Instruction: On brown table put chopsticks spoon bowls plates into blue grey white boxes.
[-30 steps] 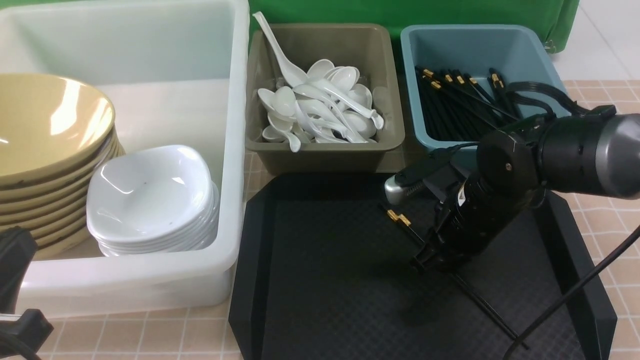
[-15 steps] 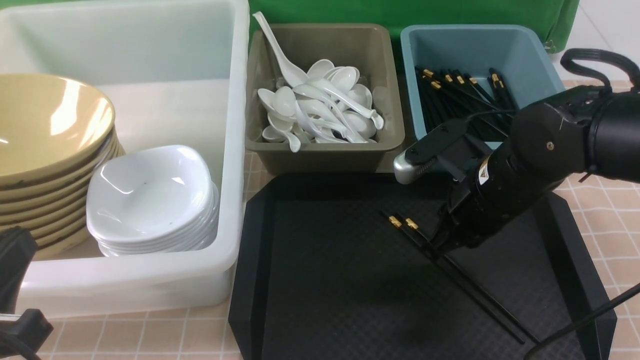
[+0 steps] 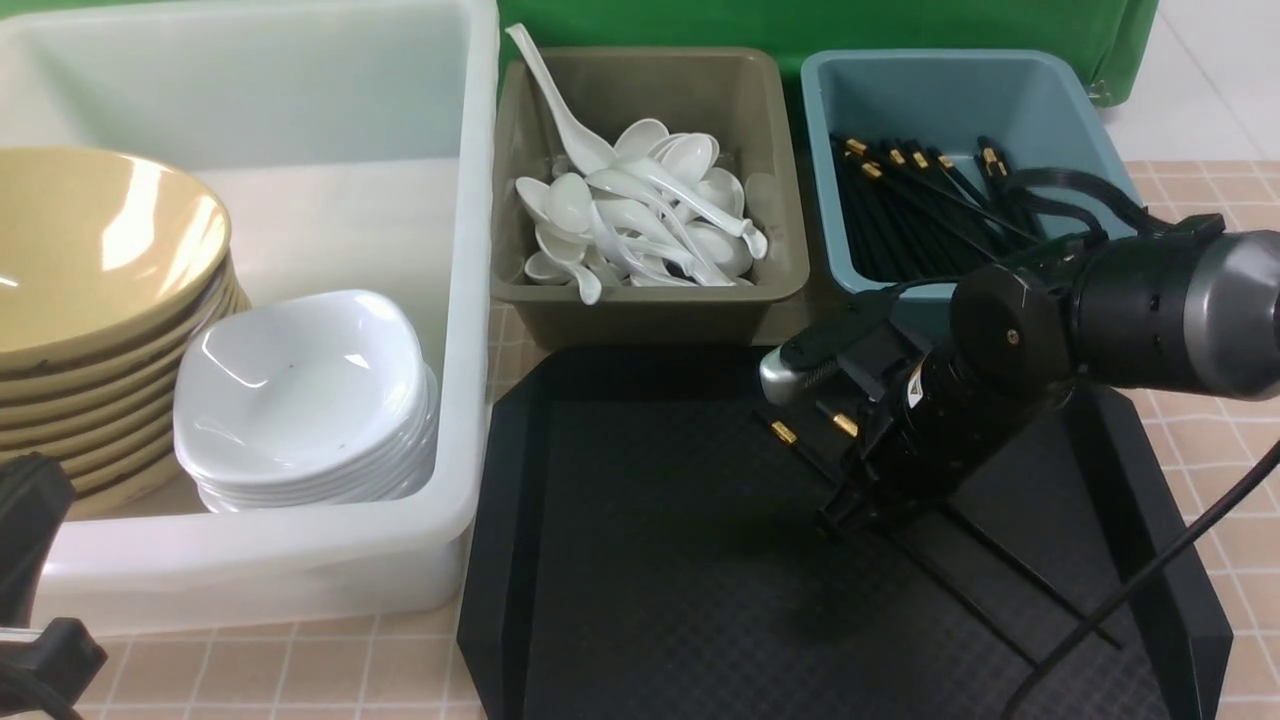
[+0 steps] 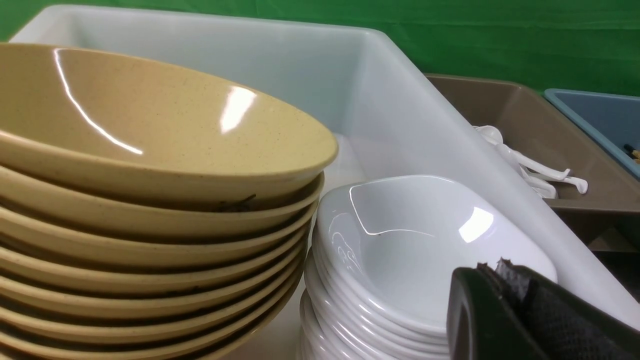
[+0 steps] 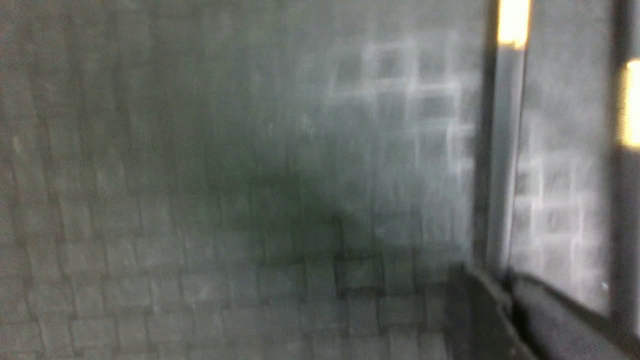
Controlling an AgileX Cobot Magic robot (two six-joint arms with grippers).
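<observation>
1. While the right gripper [image 3: 850, 512] points nose-down over the black tray [image 3: 640, 600], right of tray centre, its tip sits low at the loose chopsticks [image 3: 783, 432]. Jaw opening: cannot tell, since the arm hides it in the front view and the right wrist view is blurred.
2. Loose chopsticks: two, splayed apart on the tray, gold-banded ends toward the tray's rear, thin ends toward its front-right corner. Clamped or just lying under the gripper: cannot tell.
3. Blue box [image 3: 1075, 110]: just behind the tray's right-rear corner, holds the binned chopsticks [image 3: 920, 215].
4. Grey box [image 3: 640, 300]: just behind the tray's rear edge, piled with white spoons [image 3: 640, 220].
5. White tub [image 3: 300, 570]: just left of the tray. The bowls [image 3: 100, 240] and plates [image 3: 300, 390] are stacked inside, with the plates on the tray side.
6. Left gripper [image 3: 30, 570]: well left of the tray, by the tub's front wall. One dark finger [image 4: 520, 315] shows in the left wrist view; the jaws are shut.
7. Tray and boxes all sit on the tabletop [image 3: 1200, 440].
</observation>
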